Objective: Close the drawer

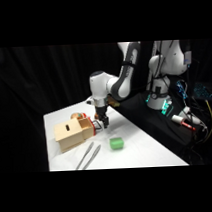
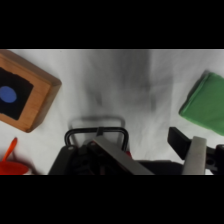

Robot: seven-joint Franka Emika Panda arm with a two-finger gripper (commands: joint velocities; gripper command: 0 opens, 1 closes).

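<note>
Side view, left to right. A slotted wooden box (image 1: 70,134) is sitting on the left part of the white table (image 1: 146,152), a dark slot showing on its top. The drawer (image 1: 86,126) is standing pulled out from the box's right end, toward the gripper. Something reddish-orange (image 1: 77,116) is showing just behind the box; what it is cannot be told. Metal tongs (image 1: 87,156) are lying in front of the box, near the table's front edge. The gripper (image 1: 101,123) is coming down from above and hanging right at the drawer's front, touching or nearly so; contact cannot be confirmed. A green block (image 1: 116,143) is lying to the right of the tongs, apart from the box. The arm's base (image 1: 161,94) is standing beside the table at upper right, with cables and small lit gear near it.

Wrist view, left to right. A brown cube (image 2: 22,90) with a dark top and a blue dot is resting at upper left. An orange-red object (image 2: 12,160) is showing at the lower left edge. The dark wire handle (image 2: 97,134) is sitting low in the middle, just at the gripper's black linkage, one grey finger (image 2: 117,157) crossing under it. A second finger (image 2: 195,155) is rising at lower right, with the green block (image 2: 205,102) beyond it.

The fingers are standing apart, not gripping the handle. No writing or labels are readable anywhere.
</note>
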